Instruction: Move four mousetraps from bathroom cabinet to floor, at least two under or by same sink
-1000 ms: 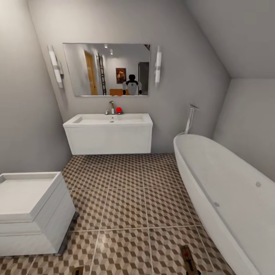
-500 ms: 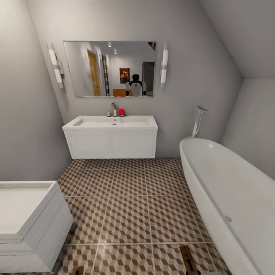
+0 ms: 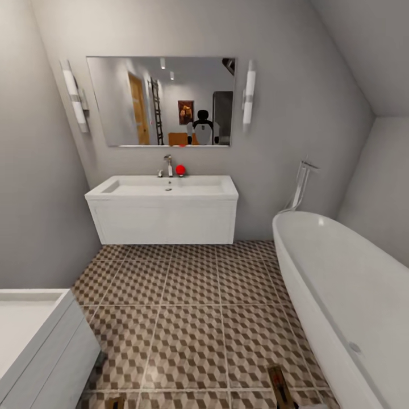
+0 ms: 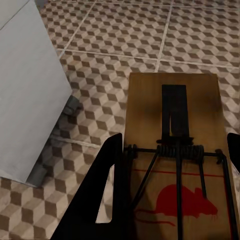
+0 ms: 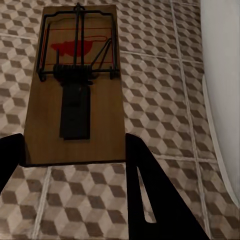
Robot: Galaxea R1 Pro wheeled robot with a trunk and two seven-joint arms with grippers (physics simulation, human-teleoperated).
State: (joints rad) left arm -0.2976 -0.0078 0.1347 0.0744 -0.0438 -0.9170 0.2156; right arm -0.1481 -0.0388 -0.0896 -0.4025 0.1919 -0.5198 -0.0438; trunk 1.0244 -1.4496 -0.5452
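Observation:
Two mousetraps show, each a brown board with dark wire and a red mouse mark. My left gripper [image 4: 172,200] is shut on one mousetrap [image 4: 172,165], its dark fingers [image 4: 100,200] against the board's sides above the cube-patterned bathroom floor [image 4: 110,55]. My right gripper [image 5: 75,167] is shut on the near end of the other mousetrap [image 5: 75,85]. In the head view both traps peek in at the bottom edge, the left one [image 3: 116,403] and the right one [image 3: 280,386]. The white bathroom sink [image 3: 165,218] hangs on the far wall straight ahead, across the bathroom floor [image 3: 187,318].
A white oval bathtub [image 3: 341,284] runs along the right side. A low white drawer unit [image 3: 34,346] stands at the near left; I cannot tell whether it is the cabinet. A chrome tap [image 3: 168,165] and a red item [image 3: 180,169] sit on the sink, under a mirror [image 3: 162,101].
The whole head view has shifted: the sink and mirror look larger and nearer, and the drawer unit has slid toward the lower left corner. Both traps keep their place in the picture.

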